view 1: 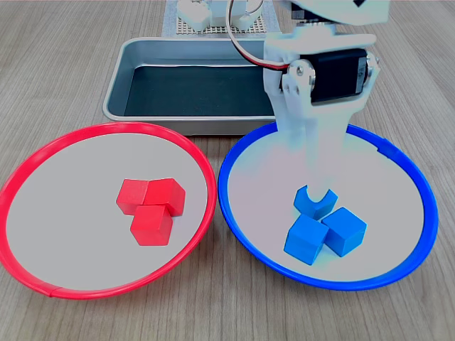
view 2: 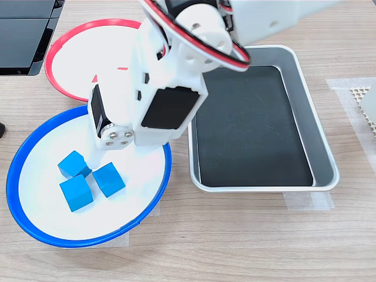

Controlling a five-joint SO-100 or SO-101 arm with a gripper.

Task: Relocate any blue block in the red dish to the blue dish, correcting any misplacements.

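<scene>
Hanging over the blue dish [view 1: 398, 167], my gripper [view 1: 317, 193] points straight down at its pale floor. In the first exterior view my white fingers [view 1: 307, 153] come down on the far blue block [view 1: 313, 204], and their tips seem to sit around its top, but the view is washed out there and I cannot tell whether they pinch it or merely stand over it, nor how wide they are spread. In the second exterior view my own body hides the tips altogether.

Two more blue cubes lie just in front of my gripper in the first exterior view, touching that block and each other: one [view 1: 306, 239] toward that view's lower left, one [view 1: 345, 231] to its right. All three sit inside the blue dish.

Well off to the first exterior view's left, the red dish [view 1: 43, 153] holds three red cubes [view 1: 151, 206] huddled together. Behind my gripper lies a metal tray [view 1: 135, 53] with a dark floor.
</scene>
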